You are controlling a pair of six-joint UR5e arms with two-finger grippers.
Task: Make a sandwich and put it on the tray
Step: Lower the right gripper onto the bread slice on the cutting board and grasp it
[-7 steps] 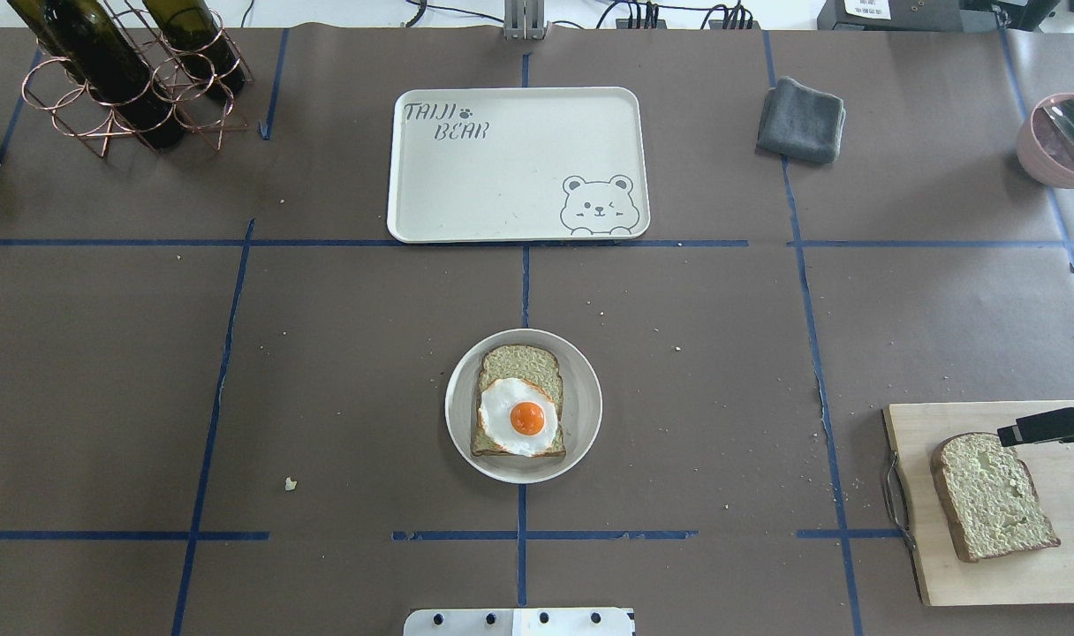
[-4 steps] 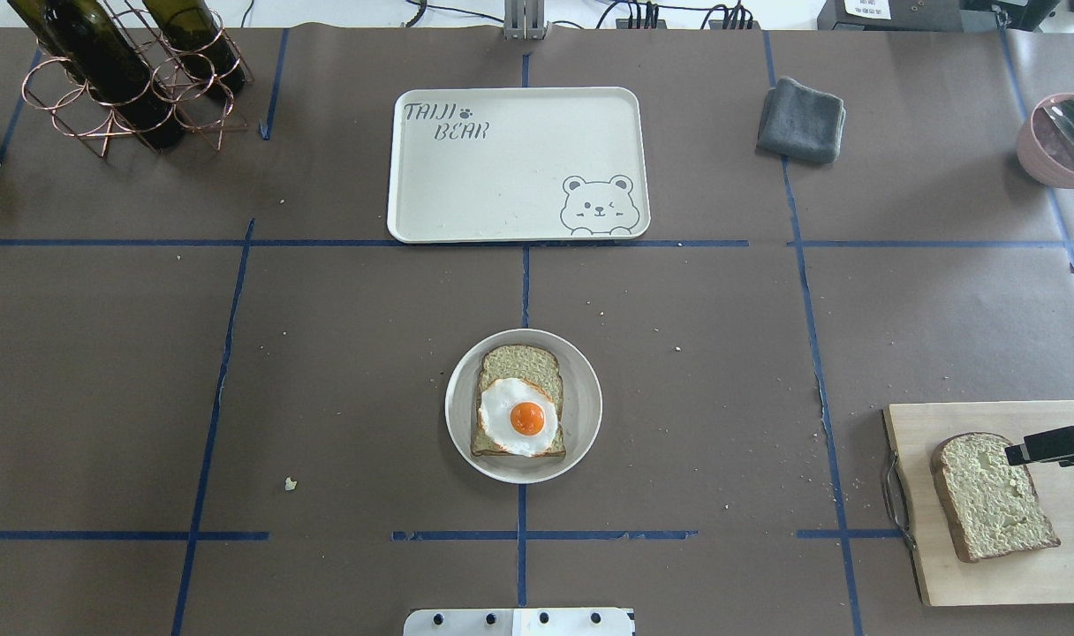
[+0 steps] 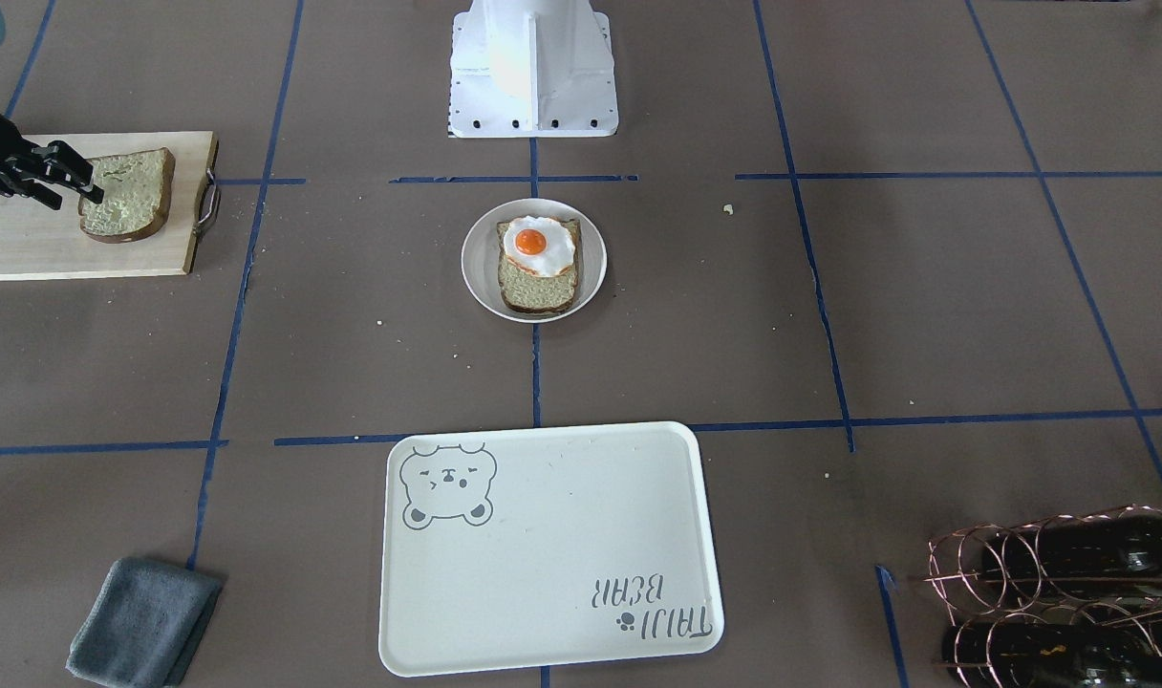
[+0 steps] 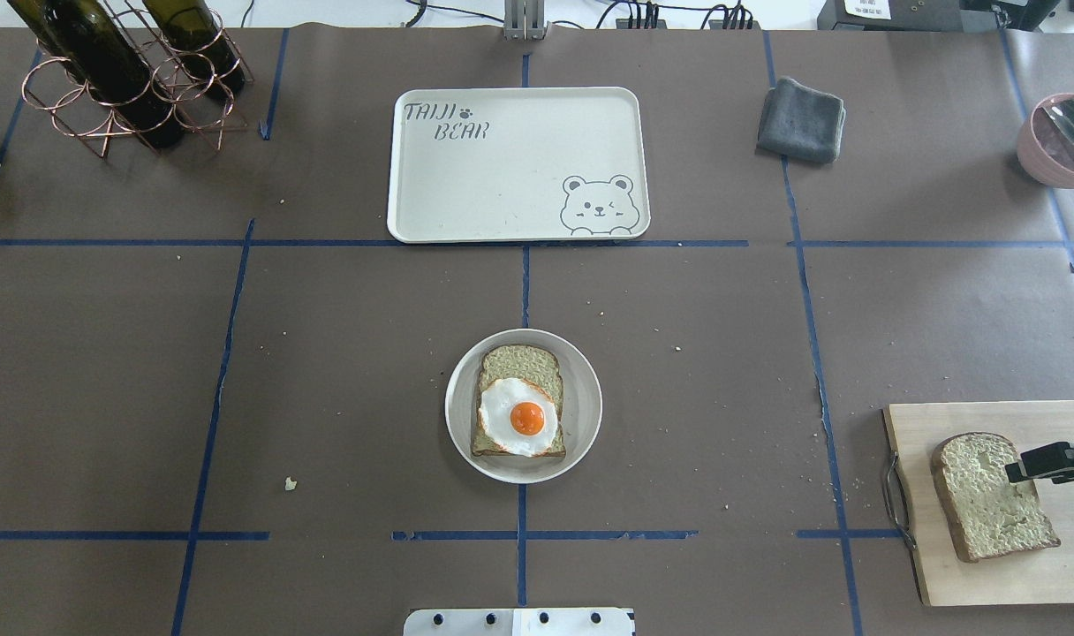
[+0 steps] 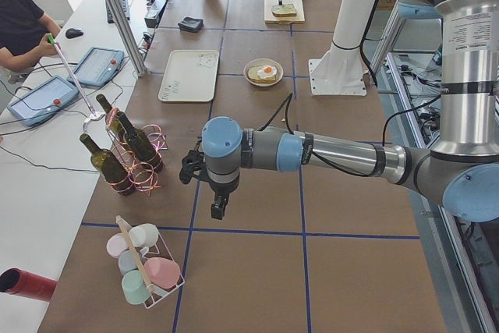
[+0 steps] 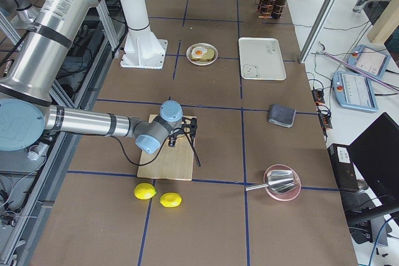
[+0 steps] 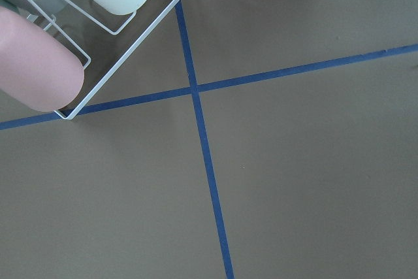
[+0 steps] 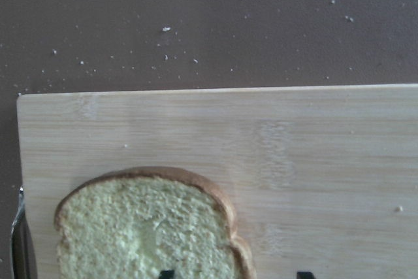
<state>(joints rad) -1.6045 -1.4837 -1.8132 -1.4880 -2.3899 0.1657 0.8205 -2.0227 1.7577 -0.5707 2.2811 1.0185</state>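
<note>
A bread slice (image 4: 521, 364) topped with a white fried egg (image 4: 519, 417) lies on a small round white plate (image 4: 590, 408) at the table's middle. A second bread slice (image 4: 987, 499) lies on a wooden cutting board (image 4: 987, 574) at the right. My right gripper (image 4: 1016, 468) hangs open low over that slice's far right part; in the right wrist view (image 8: 235, 274) one fingertip (image 8: 166, 273) is over the bread and the other over the board. The white bear tray (image 4: 519, 163) is bare. My left gripper (image 5: 218, 210) shows only in the exterior left view; I cannot tell its state.
A grey cloth (image 4: 802, 119) lies right of the tray. A copper rack with wine bottles (image 4: 131, 71) stands far left. A pink bowl with a spoon (image 4: 1062, 137) is far right. Two lemons (image 6: 144, 191) lie beyond the board. A cup rack (image 5: 144, 267) stands near the left arm.
My right gripper has moved toward the robot across the cutting board and now sits over the loose bread slice. The plate, egg and tray have not moved.
</note>
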